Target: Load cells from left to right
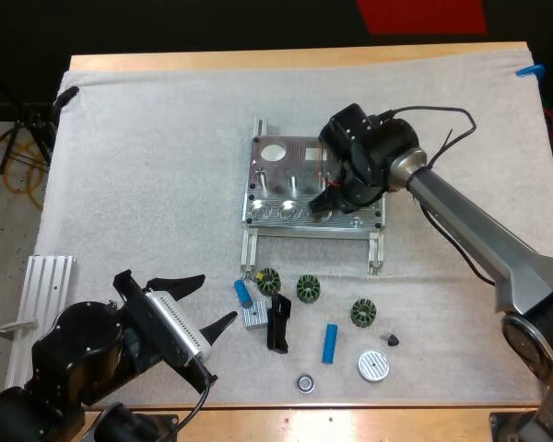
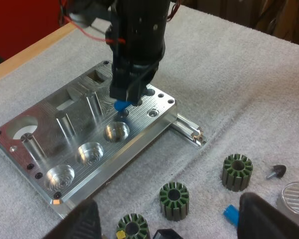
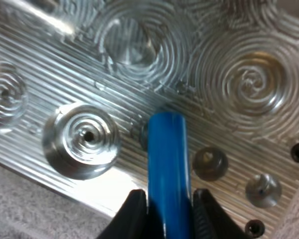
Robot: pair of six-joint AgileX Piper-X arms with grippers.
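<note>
My left gripper (image 1: 217,299), nearest the lens at 7 o'clock on the mat (image 1: 147,166), hangs released, its fingers (image 2: 84,221) spread wide and clear of every part.

Hard to read: the right gripper (image 1: 324,198) hides most of its cell (image 2: 121,105) from above. From its own wrist I cannot tell whether the cell's tip touches the fixture (image 1: 276,175) or which pocket it stands over. One loose cell (image 2: 230,214) is cut off by my left finger.

The white mat covers a wooden table (image 1: 304,57). The fixture sits near its centre. At the fixture's 6 o'clock lie two loose cells (image 1: 243,293), three green rings (image 1: 308,289), a black bracket (image 1: 277,322) and a silver disc (image 1: 373,366). A ribbed rail (image 1: 41,295) lies on the mat's left edge at 8 o'clock.

My right arm reaches in from 4 o'clock, wrist bent down over the fixture's near edge, gripper clenched on the blue cell, which it holds upright.
</note>
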